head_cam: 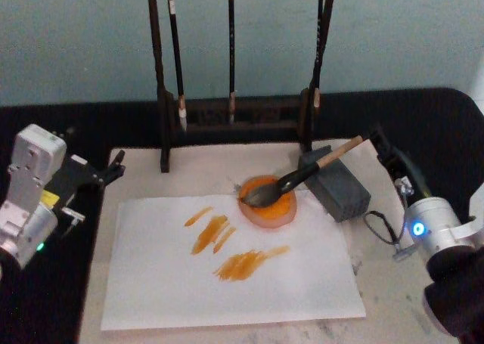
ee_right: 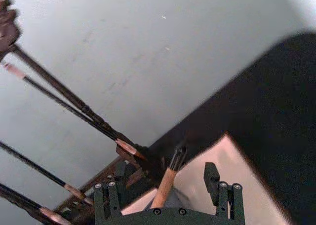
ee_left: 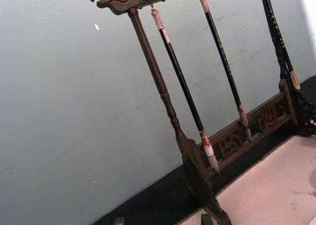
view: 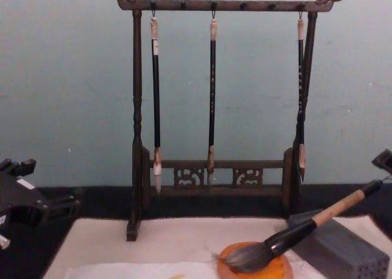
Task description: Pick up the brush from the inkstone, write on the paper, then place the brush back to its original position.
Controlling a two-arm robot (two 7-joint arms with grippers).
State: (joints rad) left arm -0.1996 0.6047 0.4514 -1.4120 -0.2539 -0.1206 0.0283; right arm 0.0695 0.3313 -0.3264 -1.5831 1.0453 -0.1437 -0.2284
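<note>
The brush lies with its dark bristles in the round orange inkstone and its tan handle propped on a grey block. In the chest view the brush slants up to the right from the inkstone. My right gripper stands open around the handle's black end; in the right wrist view the handle lies between the spread fingers without touching them. The white paper carries several orange strokes. My left gripper is parked at the mat's left edge, open.
A dark wooden rack with three thin hanging brushes stands at the back of the beige mat. A black cable loop lies right of the grey block. Black table surface surrounds the mat.
</note>
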